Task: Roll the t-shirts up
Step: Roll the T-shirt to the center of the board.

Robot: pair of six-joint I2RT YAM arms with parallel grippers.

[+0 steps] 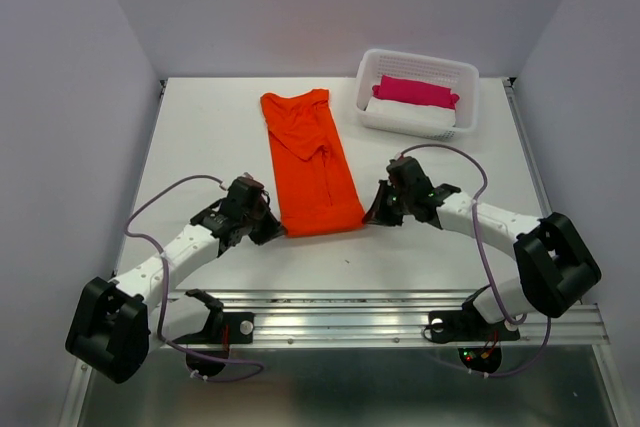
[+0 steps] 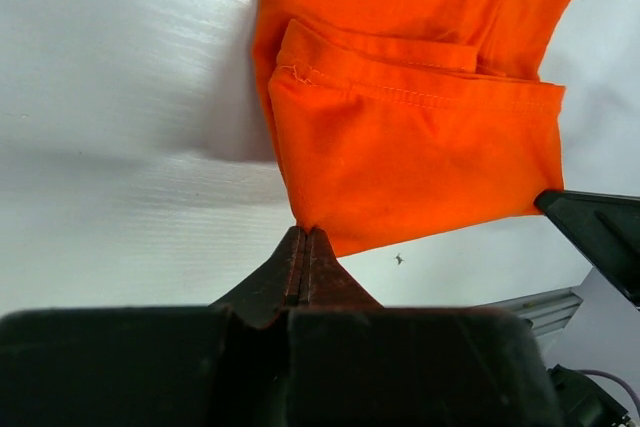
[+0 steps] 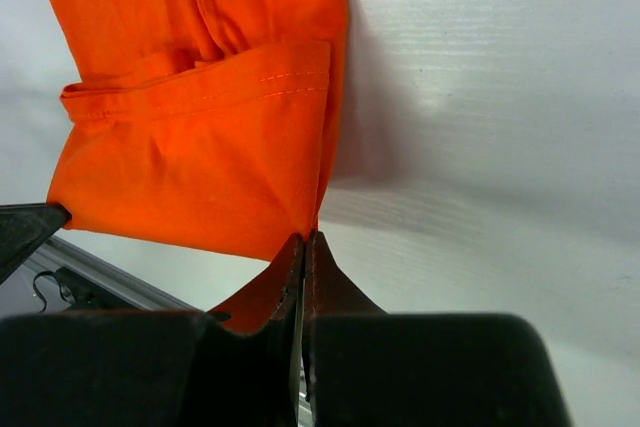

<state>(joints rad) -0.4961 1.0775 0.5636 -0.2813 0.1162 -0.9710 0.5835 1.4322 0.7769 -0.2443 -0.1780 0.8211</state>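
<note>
Top view: shirt (image 1: 310, 162) lies mid-table (image 1: 200, 137) as a long folded strip running far to near, flat, not yet rolled. Left claw (image 1: 272, 229) sits at its near-left corner and right claw (image 1: 372, 215) at its near-right corner, both low at the hem. Basket (image 1: 470, 97) stands far right, close beside the shirt's far end. Left wrist view: jaws clenched, tips meeting the near-left corner of the hem; the corner looks pinched between them, though how deep the bite goes is not visible. Cloth spreads away to the far right of the tips, with a stitched fold just beyond. Right wrist view: jaws likewise clenched on the near-right corner, cloth spreading far and left, bare table to the right. Judgement: the step in hand is starting the roll from the near hem. To do it well, lift both corners together, keep the hem level and taut between the claws, and turn it over toward the far end evenly, so the roll stays tight and does not skew.
</note>
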